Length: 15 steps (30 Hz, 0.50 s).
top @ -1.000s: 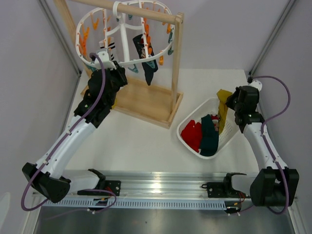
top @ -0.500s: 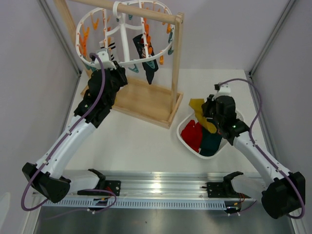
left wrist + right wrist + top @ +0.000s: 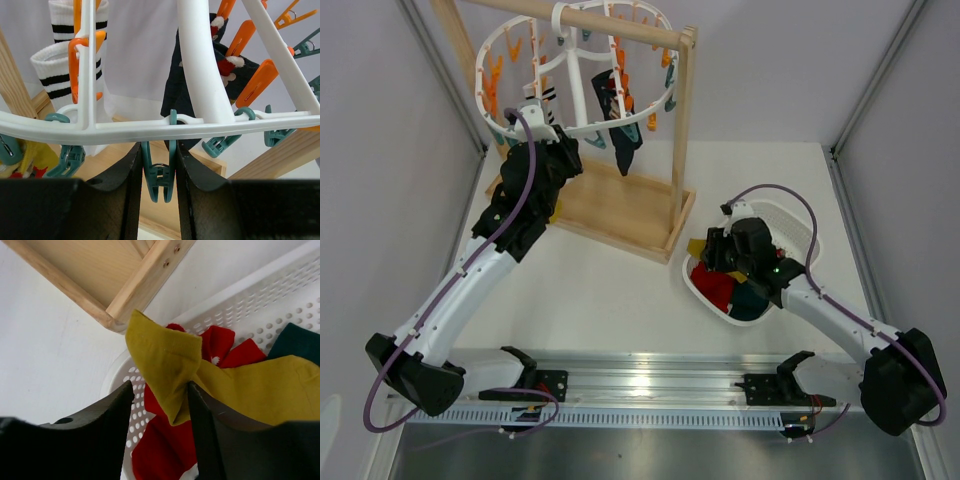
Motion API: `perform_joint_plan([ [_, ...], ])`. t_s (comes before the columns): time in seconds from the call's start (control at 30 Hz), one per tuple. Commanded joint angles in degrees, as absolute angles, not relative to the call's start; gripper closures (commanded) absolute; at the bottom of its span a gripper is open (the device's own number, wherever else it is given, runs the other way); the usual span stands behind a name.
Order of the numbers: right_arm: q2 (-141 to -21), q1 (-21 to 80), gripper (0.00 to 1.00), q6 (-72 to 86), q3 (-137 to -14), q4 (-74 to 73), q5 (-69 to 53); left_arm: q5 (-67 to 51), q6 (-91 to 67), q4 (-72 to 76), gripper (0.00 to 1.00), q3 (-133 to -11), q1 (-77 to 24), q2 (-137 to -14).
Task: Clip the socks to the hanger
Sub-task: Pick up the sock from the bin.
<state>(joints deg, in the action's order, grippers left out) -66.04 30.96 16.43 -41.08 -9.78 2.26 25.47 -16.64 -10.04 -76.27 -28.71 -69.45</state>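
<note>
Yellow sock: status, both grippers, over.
Right gripper open around yellow sock, over basket. Left gripper shut on teal peg at hanger. Sock unclipped; wooden rack post near its path.

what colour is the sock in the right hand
Mustard yellow; the sock between the right hand's open fingers shows best in the right wrist view.

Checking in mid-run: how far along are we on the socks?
Done: a striped sock and a navy sock hang clipped on the hanger. In hand: right gripper is open around the yellow sock over the basket; left gripper grips a teal peg. Left: red sock and teal sock in the basket.
</note>
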Motion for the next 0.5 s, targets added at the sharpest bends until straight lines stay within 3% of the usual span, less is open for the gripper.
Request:
perform_joint_plan([
  [0.0,-64.51,30.33,0.47,15.56,-40.61,-9.05,2.72,24.26,-17.67,-13.01,0.99,-77.08,-28.39,-69.96],
  [0.1,-64.95,29.27,0.41,14.77,-40.78,-8.80,2.20,24.17,-17.67,-13.10,0.99,-77.08,-28.39,-69.79],
  [0.47,-69.34,23.56,0.41,13.18,-38.50,1.30,-10.79,23.82,-18.11,-13.18,0.99,-76.73,-28.39,-69.61],
])
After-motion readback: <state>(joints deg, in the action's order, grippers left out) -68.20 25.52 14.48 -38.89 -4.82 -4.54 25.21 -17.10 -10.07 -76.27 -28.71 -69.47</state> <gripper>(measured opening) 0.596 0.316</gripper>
